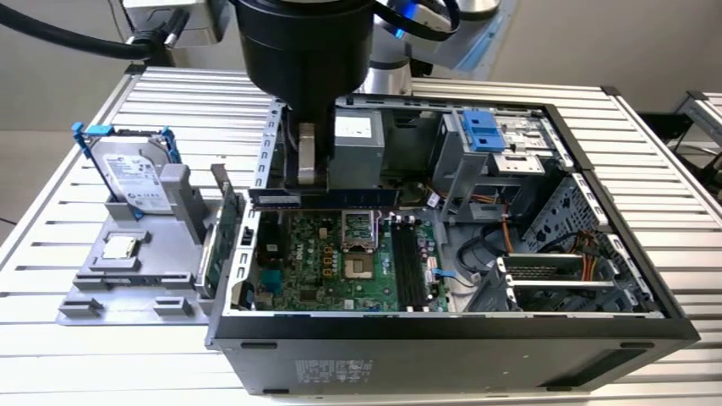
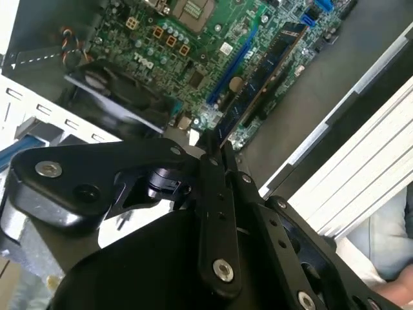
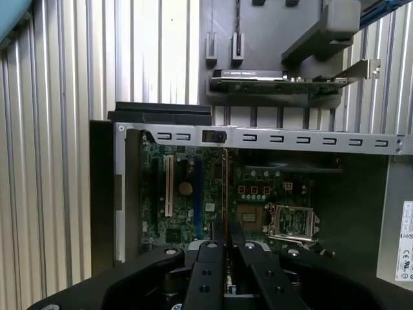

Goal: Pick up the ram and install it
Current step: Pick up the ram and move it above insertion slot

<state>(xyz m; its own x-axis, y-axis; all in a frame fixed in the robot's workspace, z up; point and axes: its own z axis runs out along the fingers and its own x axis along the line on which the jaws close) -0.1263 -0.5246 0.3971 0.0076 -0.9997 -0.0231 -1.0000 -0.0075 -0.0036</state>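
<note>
The ram (image 1: 350, 197) is a long dark blue stick, held level above the motherboard (image 1: 327, 254) inside the open computer case (image 1: 451, 330). My gripper (image 1: 304, 188) is shut on the stick near its middle. In the second wrist view the ram (image 2: 264, 71) runs out from the gripper (image 2: 216, 152) over the green board. The first wrist view shows the ram (image 3: 225, 194) edge-on as a thin line ahead of the gripper (image 3: 226, 244). The black motherboard slots (image 1: 408, 262) lie below, toward the exterior view's right of the gripper.
A grey holder (image 1: 124, 288) beside the case carries a hard drive (image 1: 134, 173), a processor chip (image 1: 118, 247) and an upright green card (image 1: 226, 228). Drive cages (image 1: 496, 144) and cables (image 1: 508, 245) occupy the case's right half. A person's sleeve (image 2: 387, 239) shows beyond the table.
</note>
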